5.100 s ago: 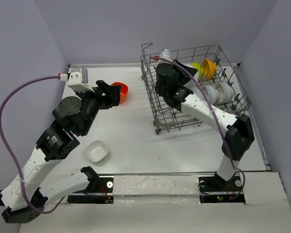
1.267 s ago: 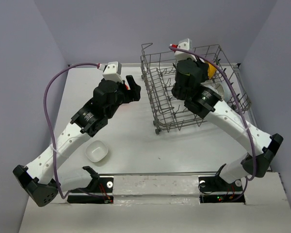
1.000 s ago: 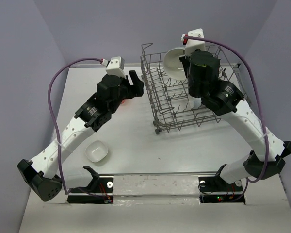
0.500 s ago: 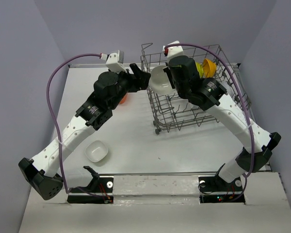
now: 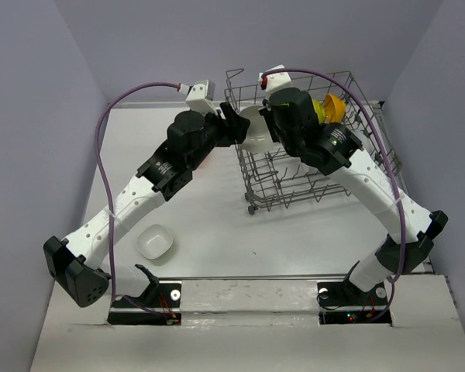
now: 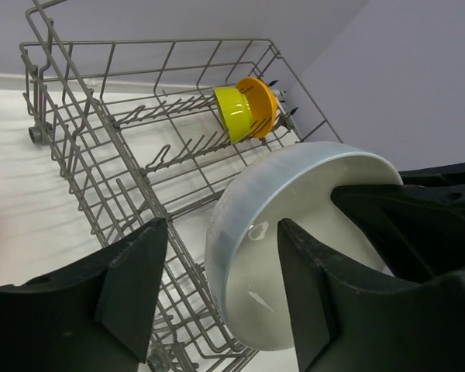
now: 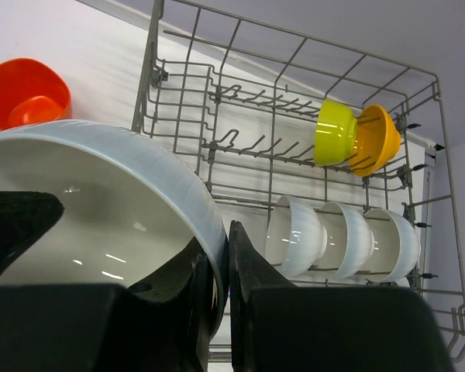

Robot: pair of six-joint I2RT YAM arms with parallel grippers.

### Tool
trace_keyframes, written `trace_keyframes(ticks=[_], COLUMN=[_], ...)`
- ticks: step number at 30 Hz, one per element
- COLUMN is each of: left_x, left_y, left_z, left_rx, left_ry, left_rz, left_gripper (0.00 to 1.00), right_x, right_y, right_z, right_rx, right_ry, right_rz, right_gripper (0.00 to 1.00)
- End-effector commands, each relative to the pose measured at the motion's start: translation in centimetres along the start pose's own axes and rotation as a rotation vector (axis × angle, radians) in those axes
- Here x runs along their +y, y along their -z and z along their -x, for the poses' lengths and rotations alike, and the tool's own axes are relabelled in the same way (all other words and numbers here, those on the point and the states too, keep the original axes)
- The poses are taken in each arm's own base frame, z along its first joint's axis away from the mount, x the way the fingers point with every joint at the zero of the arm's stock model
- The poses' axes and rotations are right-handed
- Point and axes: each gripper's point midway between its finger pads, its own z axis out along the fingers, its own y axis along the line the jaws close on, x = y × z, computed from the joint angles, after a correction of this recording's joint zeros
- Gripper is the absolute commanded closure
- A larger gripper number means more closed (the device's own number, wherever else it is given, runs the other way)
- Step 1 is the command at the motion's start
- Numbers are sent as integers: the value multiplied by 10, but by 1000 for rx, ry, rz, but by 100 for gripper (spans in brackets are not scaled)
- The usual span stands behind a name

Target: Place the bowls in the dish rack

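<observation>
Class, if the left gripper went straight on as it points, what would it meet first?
The white bowl in the right gripper: its rim sits ahead of the left gripper, between the open jaws, though depth is unclear.

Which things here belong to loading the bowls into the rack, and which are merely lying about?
Job: dish rack; held white bowl; loose white bowl; red-orange bowl; lime green bowl; orange-yellow bowl; three racked white bowls.
Lying about: purple cable.

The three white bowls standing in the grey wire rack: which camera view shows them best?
The right wrist view: the three glossy white bowls stand on edge in plain sight. In the top external view the right arm covers them; in the left wrist view the held white bowl blocks them.
</observation>
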Motion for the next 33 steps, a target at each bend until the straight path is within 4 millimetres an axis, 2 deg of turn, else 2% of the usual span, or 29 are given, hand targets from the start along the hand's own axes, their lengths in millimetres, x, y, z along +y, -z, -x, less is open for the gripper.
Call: trace_keyframes(ticks=[1, 3, 8, 11, 12, 19, 25, 29, 33], left_x=[-24, -28, -33, -36, -36, -39, -38, -35, -31], left_y=[3, 2, -1, -1, -1, 2, 13, 19, 24], left_z=[35, 37, 38, 42, 43, 46, 58, 73, 77], left_rx=[-92, -94, -90, -96, -98, -120, -194, -274, -318], left_ry=[5, 1, -19, -33, -35, -48, -52, -62, -48], left_rz=[-63, -69, -69, -68, -67, -48, -8, 39, 58], left_gripper=[35, 38, 63, 96, 100, 100, 100, 100, 100], right_x=[-5, -4, -4, -1, -1, 2, 9, 12, 16], right_y=[16, 17, 17, 16, 16, 13, 9, 6, 4], right_z=[40, 40, 41, 40, 40, 37, 28, 23, 18], right_rx=[-115, -116, -118, -112, -112, -91, -58, -39, -21], right_ry=[-110, -112, -112, -109, -110, -106, -115, -109, -101], right_rz=[30, 38, 44, 50, 53, 57, 67, 69, 78], right_gripper=[99, 99, 99, 99, 99, 99, 99, 95, 89])
